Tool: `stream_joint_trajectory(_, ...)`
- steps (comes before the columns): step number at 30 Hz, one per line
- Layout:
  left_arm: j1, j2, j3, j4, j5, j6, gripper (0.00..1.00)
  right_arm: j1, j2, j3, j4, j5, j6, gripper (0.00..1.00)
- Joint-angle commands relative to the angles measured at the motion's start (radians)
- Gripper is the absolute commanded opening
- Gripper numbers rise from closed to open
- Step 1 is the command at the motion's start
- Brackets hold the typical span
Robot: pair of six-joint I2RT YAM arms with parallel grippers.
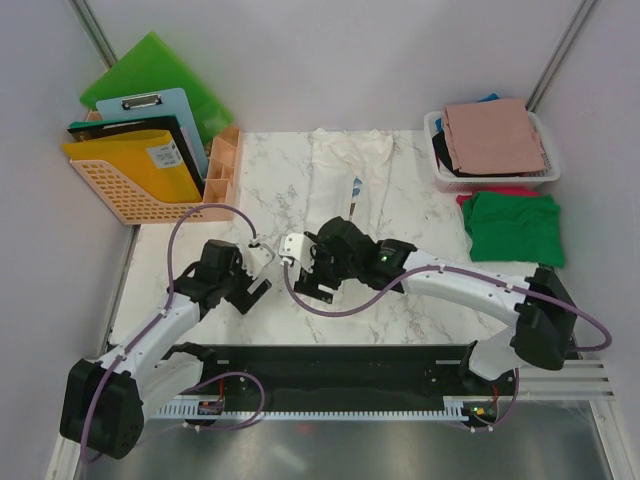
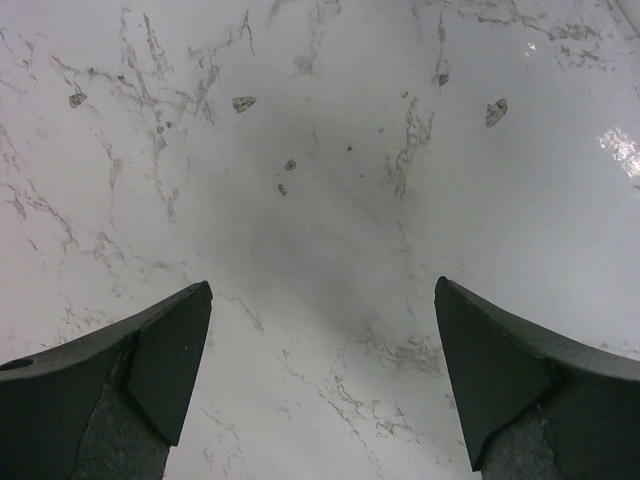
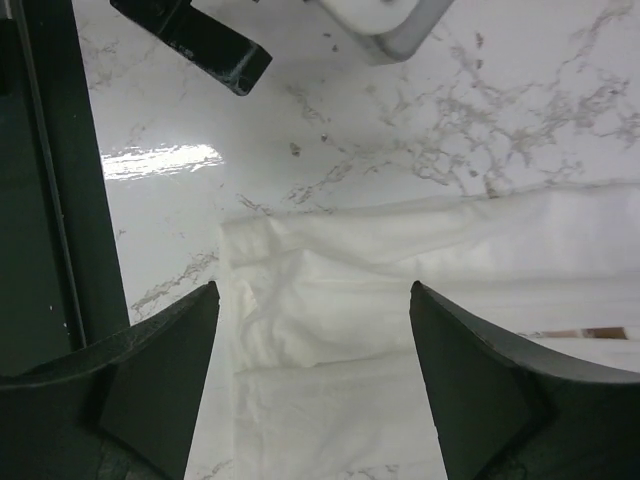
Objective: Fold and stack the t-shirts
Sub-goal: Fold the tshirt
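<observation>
The left arm [image 1: 150, 345] and right arm [image 1: 470, 285] reached in from the near edge of the marble table [image 1: 420, 200], elbows out, wrists turned toward each other at mid-table. The left gripper [image 2: 320, 300] hung over bare marble, jaws spread wide, holding nothing. The right gripper [image 3: 312, 300] pointed down at the near hem of the cream-white t-shirt [image 1: 345, 170], fingers apart, clasping nothing. That shirt lay as a long folded strip running to the far edge. To its right sat the folded green t-shirt [image 1: 515, 228] over a red one [image 1: 480, 192]. Beyond, the pink t-shirt [image 1: 495, 135] topped the white basket [image 1: 433, 125].
</observation>
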Motion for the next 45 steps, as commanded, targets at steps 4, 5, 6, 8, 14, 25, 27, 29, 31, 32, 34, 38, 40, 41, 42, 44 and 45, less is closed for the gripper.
stream_joint_trajectory(4, 0.004, 0.025, 0.085, -0.051, 0.089, -0.023, 1.00, -0.088, -0.162, -0.027, 0.047, 0.293, -0.040, 0.88)
stream_joint_trajectory(5, 0.005, 0.044, 0.122, -0.093, 0.126, -0.031, 1.00, -0.173, -0.176, -0.040, 0.067, 0.358, -0.043, 0.91)
stream_joint_trajectory(6, 0.005, 0.099, 0.161, -0.148, 0.167, -0.029, 1.00, -0.214, -0.191, -0.055, 0.095, 0.436, -0.048, 0.94)
stream_joint_trajectory(8, 0.004, 0.191, 0.324, -0.309, 0.313, -0.022, 1.00, -0.310, -0.245, -0.138, 0.183, 0.566, -0.101, 0.98)
stream_joint_trajectory(14, 0.005, 0.350, 0.498, -0.314, 0.357, 0.017, 1.00, -0.663, -0.219, -0.057, 0.002, 0.261, 0.108, 0.98)
stream_joint_trajectory(25, 0.041, 0.855, 0.868, -0.448, 0.648, -0.017, 1.00, -0.866, 0.332, 0.377, -0.217, -0.464, 0.228, 0.98)
stream_joint_trajectory(27, 0.050, 0.913, 0.912, -0.452, 0.648, -0.022, 1.00, -0.866, 0.390, 0.434, -0.226, -0.472, 0.221, 0.98)
stream_joint_trajectory(29, 0.051, 0.926, 0.926, -0.455, 0.643, -0.022, 1.00, -0.868, 0.419, 0.457, -0.284, -0.467, 0.198, 0.98)
stream_joint_trajectory(31, 0.051, 0.915, 0.914, -0.483, 0.656, -0.016, 1.00, -0.872, 0.419, 0.451, -0.348, -0.470, 0.155, 0.98)
stream_joint_trajectory(32, 0.053, 0.903, 0.904, -0.492, 0.662, -0.006, 1.00, -0.875, 0.398, 0.393, -0.358, -0.493, 0.144, 0.98)
stream_joint_trajectory(34, 0.051, 0.842, 0.827, -0.492, 0.679, 0.011, 1.00, -0.878, 0.308, 0.324, -0.382, -0.490, 0.104, 0.98)
stream_joint_trajectory(38, 0.051, 0.760, 0.706, -0.445, 0.685, 0.002, 1.00, -0.875, 0.193, 0.165, -0.460, -0.420, -0.005, 0.98)
stream_joint_trajectory(40, 0.051, 0.763, 0.675, -0.435, 0.694, -0.012, 1.00, -0.877, 0.182, 0.128, -0.485, -0.395, -0.028, 0.98)
stream_joint_trajectory(41, 0.051, 0.774, 0.669, -0.442, 0.712, -0.017, 1.00, -0.877, 0.182, 0.111, -0.499, -0.407, -0.042, 0.98)
stream_joint_trajectory(42, 0.050, 0.786, 0.664, -0.452, 0.737, -0.015, 1.00, -0.877, 0.192, 0.097, -0.523, -0.430, -0.061, 0.98)
stream_joint_trajectory(44, 0.048, 0.826, 0.655, -0.478, 0.818, -0.009, 1.00, -0.877, 0.208, 0.092, -0.585, -0.481, -0.100, 0.98)
stream_joint_trajectory(45, 0.041, 0.837, 0.644, -0.486, 0.859, -0.003, 1.00, -0.877, 0.208, 0.069, -0.592, -0.499, -0.114, 0.98)
